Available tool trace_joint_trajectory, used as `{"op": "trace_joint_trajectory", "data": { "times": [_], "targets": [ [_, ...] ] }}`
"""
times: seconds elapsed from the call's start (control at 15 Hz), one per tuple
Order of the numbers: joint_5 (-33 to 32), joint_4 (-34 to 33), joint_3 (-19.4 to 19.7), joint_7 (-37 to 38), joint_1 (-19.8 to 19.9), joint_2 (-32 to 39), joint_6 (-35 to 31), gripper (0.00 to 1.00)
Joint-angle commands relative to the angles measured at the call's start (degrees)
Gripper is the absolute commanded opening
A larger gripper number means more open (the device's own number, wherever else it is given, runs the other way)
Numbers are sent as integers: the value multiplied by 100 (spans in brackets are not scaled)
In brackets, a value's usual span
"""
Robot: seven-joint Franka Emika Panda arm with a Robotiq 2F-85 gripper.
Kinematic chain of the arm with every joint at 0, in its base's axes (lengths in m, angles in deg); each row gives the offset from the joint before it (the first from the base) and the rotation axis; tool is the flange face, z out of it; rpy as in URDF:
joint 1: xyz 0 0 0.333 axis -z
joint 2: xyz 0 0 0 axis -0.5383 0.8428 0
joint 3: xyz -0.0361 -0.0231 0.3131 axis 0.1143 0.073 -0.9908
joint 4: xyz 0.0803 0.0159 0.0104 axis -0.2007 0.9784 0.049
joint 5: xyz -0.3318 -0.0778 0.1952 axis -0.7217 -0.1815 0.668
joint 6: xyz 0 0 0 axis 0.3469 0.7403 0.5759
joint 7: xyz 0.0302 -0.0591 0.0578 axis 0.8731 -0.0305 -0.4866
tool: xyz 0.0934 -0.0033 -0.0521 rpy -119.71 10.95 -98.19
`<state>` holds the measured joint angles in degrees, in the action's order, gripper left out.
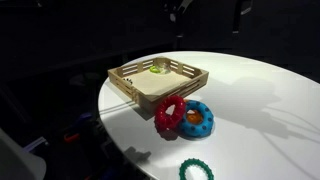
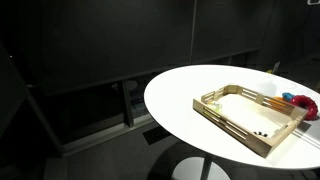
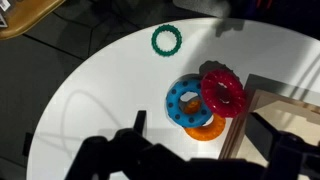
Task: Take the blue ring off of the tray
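Blue ring (image 1: 201, 118) was noted off the tray (image 1: 125, 80), on the table (image 1: 265, 110) just beside it, red ring (image 1: 168, 113) propped against it; gripper (image 3: 213, 138) was held spread, empty; a straight-up retreat was judged safest.

Gripper (image 3: 212, 135), single unit: entering the wrist view from the lower edge as a dark silhouette, fingers (image 3: 138, 124) standing wide apart, holding nothing, hanging in the air, touching nothing.
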<state>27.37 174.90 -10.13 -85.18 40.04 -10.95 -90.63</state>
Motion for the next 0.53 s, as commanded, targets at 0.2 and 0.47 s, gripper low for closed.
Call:
{"op": "trace_joint_trajectory", "data": {
  "times": [0.2,0.47],
  "targets": [
    [1,-9,4,1,-7,1,10,100],
    [26,-98,-31,89,-45,169,-179,100]
  ]
}}
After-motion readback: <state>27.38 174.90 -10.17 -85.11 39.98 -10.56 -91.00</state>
